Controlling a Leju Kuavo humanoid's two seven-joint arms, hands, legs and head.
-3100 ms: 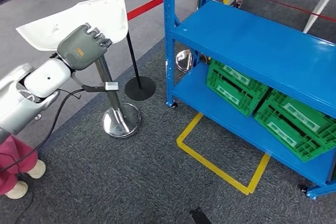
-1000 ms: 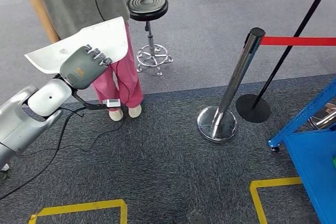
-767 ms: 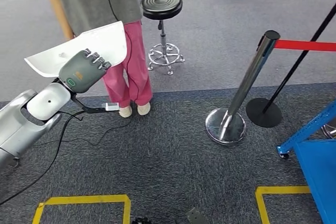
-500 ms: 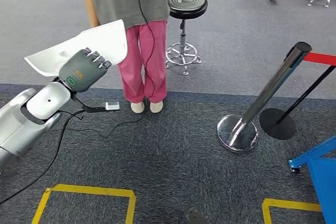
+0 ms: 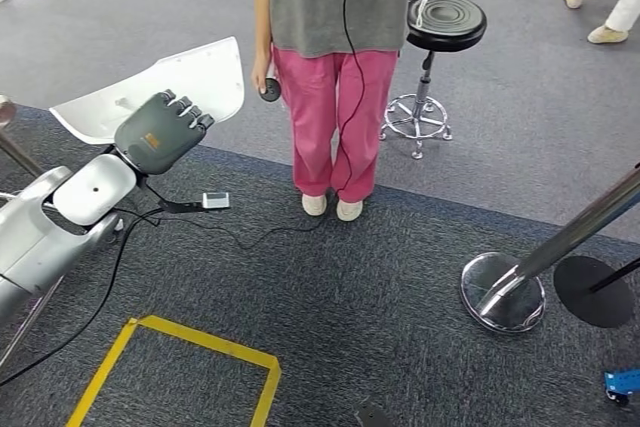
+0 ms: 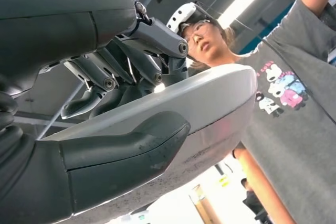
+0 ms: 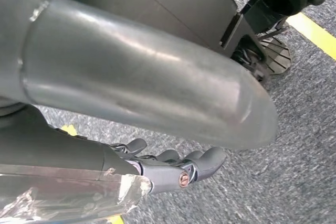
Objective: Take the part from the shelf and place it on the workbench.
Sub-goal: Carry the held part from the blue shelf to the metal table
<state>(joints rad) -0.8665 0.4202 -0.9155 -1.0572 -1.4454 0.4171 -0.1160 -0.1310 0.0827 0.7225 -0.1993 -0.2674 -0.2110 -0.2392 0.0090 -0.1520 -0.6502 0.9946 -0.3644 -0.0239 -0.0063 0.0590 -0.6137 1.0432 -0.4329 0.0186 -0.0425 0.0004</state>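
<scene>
Grey carpet floor (image 5: 392, 287) ahead, a person (image 5: 336, 67) standing close, no worktop visible. My left hand (image 5: 160, 131) clamps the white part (image 5: 151, 87), held raised; swinging could clip them. Right hand (image 7: 174, 166) hangs, fingers loosely apart, holding nothing.

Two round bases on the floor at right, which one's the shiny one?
The chrome base with the slanted silver post rising from it. The other, right beside it toward the frame edge, is a flat matte black disc.

Head view looks down from high; left wrist view sits close beneath the left hand (image 5: 161, 131), sharing it.
</scene>
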